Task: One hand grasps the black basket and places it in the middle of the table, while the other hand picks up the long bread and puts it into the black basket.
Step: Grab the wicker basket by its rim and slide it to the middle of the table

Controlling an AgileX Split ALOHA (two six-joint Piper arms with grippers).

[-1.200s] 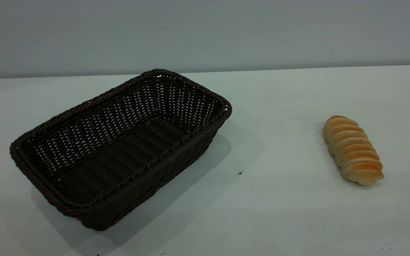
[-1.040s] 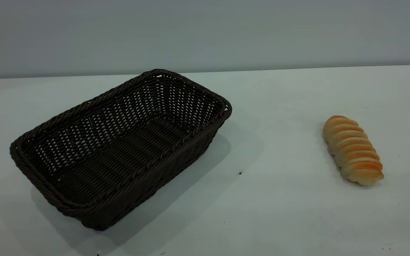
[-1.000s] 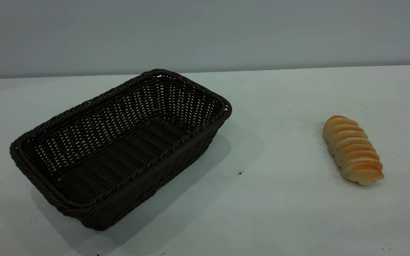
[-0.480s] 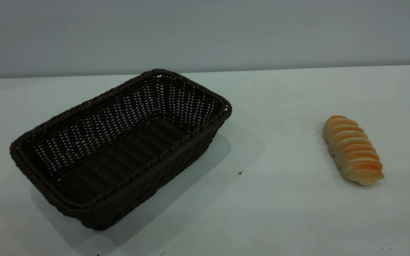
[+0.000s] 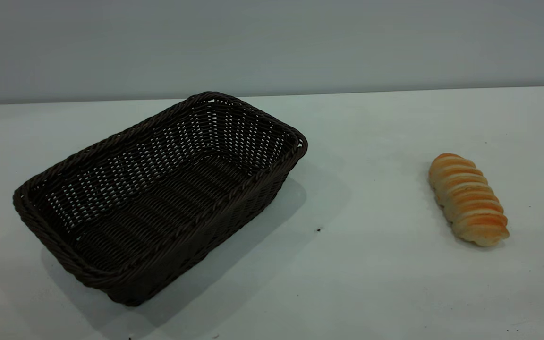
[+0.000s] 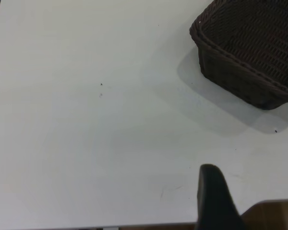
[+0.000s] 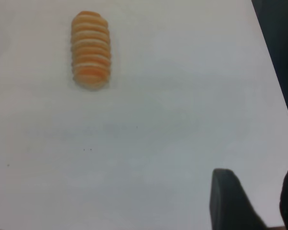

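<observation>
The black basket (image 5: pixel 215 226) stands empty on the left half of the white table (image 5: pixel 371 264), set at an angle; one corner of it (image 6: pixel 240 76) shows in the left wrist view. The long bread (image 5: pixel 468 198) lies alone at the right, also seen in the right wrist view (image 7: pixel 90 50). Neither gripper appears in the exterior view. The left gripper (image 6: pixel 252 194) hovers near the table's edge, well short of the basket, open and holding nothing. The right gripper (image 7: pixel 257 191) is likewise open and empty, a good way from the bread.
A grey wall (image 5: pixel 272 42) runs behind the table's far edge. A small dark speck (image 5: pixel 318 230) lies between basket and bread. The table's edge with brown floor (image 6: pixel 273 215) beyond it shows under the left gripper, and a dark strip (image 7: pixel 283 48) borders the table in the right wrist view.
</observation>
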